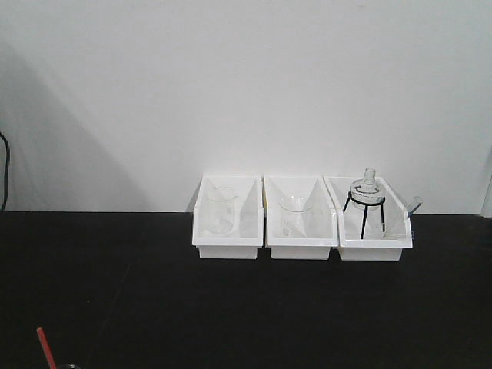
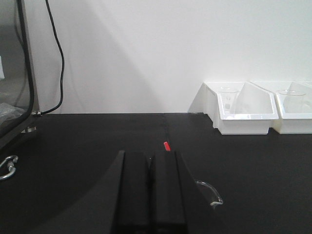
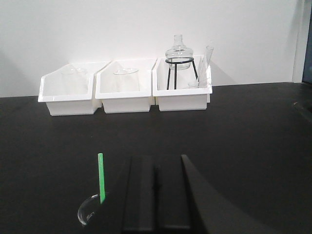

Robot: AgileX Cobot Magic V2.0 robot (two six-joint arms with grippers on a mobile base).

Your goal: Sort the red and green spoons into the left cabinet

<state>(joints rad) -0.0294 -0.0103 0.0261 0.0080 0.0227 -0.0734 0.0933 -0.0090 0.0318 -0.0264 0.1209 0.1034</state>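
Left fingers (image 2: 135, 185) are pressed together on the black table (image 2: 73, 141), with the red spoon (image 2: 166, 146) tip peeking up just beyond them. Right fingers (image 3: 141, 195) are closed too, and the green spoon (image 3: 101, 178) stands in a glass (image 3: 82, 214) beside them. The left cabinet (image 2: 12, 58) sits at the far left.

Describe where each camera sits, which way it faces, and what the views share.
Exterior front: raised, facing the wall over the black table and three white bins; no robot body shows.
Left wrist: low, looking along the left gripper toward the wall; cabinet at left edge.
Right wrist: low, behind the right gripper, facing the bins; green spoon beside it.
Shared: all see the bins; front and left wrist both catch the red spoon.
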